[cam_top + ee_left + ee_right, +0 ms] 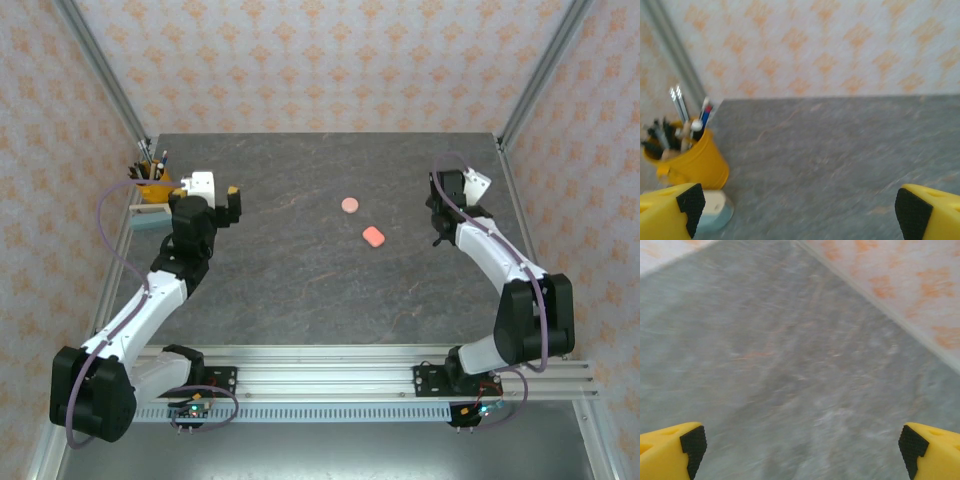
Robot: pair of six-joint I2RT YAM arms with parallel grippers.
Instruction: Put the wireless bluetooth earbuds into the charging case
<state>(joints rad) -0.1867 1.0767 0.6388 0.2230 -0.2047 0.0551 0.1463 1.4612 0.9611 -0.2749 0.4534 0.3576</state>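
Table (300,290): dark stone, level. My left pincer (799,207) and right pincer (800,447): both spread wide, holding nothing, well apart from the work. Round charging case (349,205) and oblong charging case (373,236): mid-table, nearer my right arm. Earbuds: too small to locate. Recommend finding them first, then a slow approach and a light pinch.

Pink cases (373,236) tiny, pen cup (692,162) blurred
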